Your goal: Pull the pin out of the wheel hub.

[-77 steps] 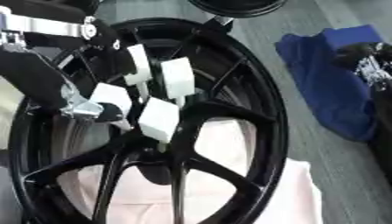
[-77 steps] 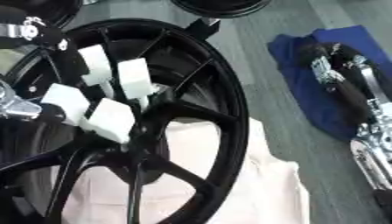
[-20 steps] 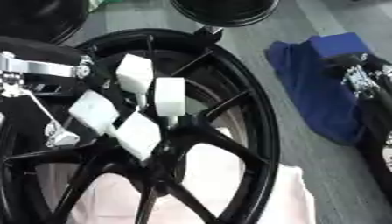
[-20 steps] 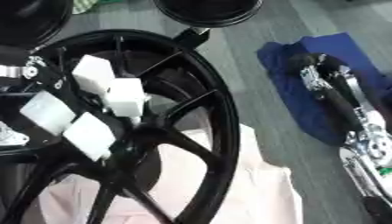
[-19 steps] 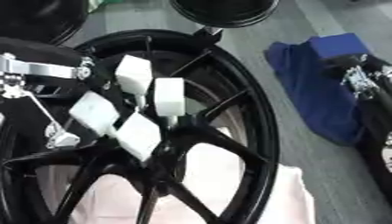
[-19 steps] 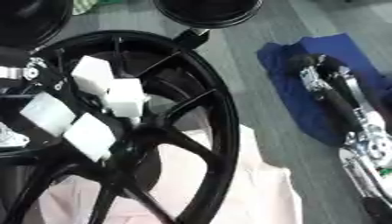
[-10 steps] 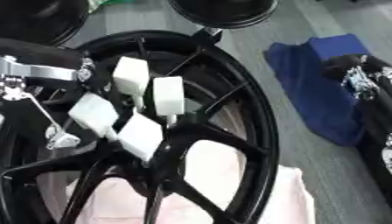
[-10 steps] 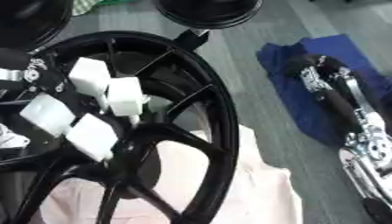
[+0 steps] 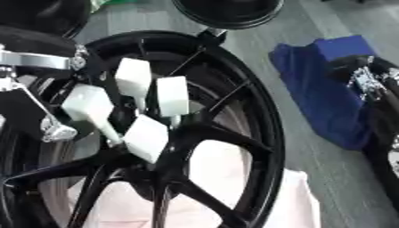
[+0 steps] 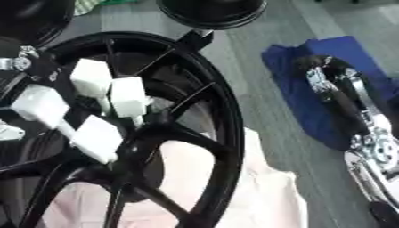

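Where spokes crowd — left hand (image 9: 128, 111), wheel hub (image 9: 148, 178).

Glossy black wheel hub (image 9: 234, 133), white-headed pins, left hand (image 9: 132, 111), pale pink cloth (image 10: 257, 200), blue cloth (image 9: 327, 89).

Wheel hub (image 9: 234, 133): no brand, number or marking legible.
White pin heads (image 9: 171, 95): blank, no lettering.
Blue cloth (image 9: 323, 93): no label readable.
Pale cloth (image 10: 257, 196): no print visible.
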